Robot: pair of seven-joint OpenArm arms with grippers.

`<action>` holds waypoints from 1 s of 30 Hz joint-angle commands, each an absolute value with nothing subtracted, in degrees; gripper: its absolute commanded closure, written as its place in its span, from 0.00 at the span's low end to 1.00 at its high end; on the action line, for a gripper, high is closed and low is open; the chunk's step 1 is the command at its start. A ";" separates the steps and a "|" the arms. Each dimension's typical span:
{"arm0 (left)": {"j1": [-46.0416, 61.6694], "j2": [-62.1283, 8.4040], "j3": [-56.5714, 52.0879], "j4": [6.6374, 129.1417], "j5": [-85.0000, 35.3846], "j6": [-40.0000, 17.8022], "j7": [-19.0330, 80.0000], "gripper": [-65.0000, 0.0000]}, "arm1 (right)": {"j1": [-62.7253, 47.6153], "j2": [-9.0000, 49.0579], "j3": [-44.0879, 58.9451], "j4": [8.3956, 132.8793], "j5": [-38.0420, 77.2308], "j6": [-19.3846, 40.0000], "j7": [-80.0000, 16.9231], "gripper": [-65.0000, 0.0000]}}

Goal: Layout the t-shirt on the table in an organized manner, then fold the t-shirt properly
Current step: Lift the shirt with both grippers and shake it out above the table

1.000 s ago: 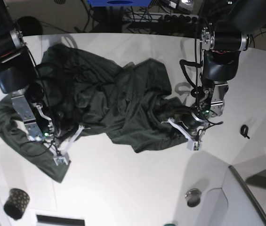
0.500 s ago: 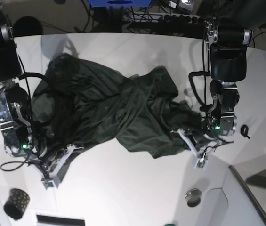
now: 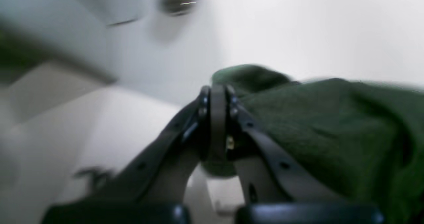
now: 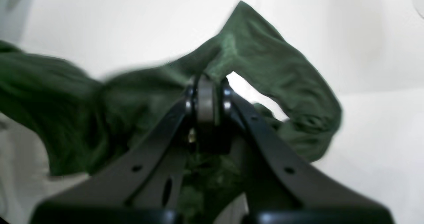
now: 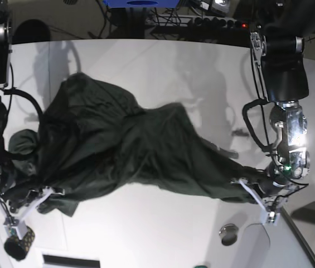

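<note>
Both wrist views blurred. Left gripper [image 3: 217,118] and right gripper [image 4: 207,101] each pinch the t-shirt [image 5: 129,151], which hides much of the table [image 5: 163,234].

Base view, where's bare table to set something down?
Bare table behind the t-shirt, and the front middle strip between the dotted cup and the round metal insert. Crowded: the shirt-covered middle and both ends, where the grippers clamp it.

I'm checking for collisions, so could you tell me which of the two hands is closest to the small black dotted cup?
The right hand, at the base view's lower left, sits just above the dotted cup. The left hand grips the t-shirt far across the table.
</note>
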State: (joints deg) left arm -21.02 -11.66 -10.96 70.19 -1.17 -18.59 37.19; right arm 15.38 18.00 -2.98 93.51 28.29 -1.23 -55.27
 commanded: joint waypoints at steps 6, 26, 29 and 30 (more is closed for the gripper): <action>-30.11 -11.21 -5.67 61.23 -1.89 -18.86 35.12 1.00 | 24.13 19.21 -2.68 80.84 28.00 -1.01 -47.34 0.99; -45.41 -11.38 -4.97 49.45 -1.80 -18.95 30.99 1.00 | 20.00 23.52 9.27 102.37 28.44 5.32 -60.18 1.00; -38.29 -11.47 -4.53 53.49 -1.71 -19.12 31.16 1.00 | 12.09 21.41 9.89 102.11 28.44 5.32 -55.34 1.00; -35.56 -11.47 -3.21 54.99 -1.71 -18.95 31.16 1.00 | 9.36 20.97 9.63 102.11 28.44 5.41 -53.67 1.00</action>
State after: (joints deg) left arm -33.41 -11.05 -3.09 53.89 -1.28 -19.20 32.38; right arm 7.40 19.94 9.30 100.82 27.94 5.23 -55.94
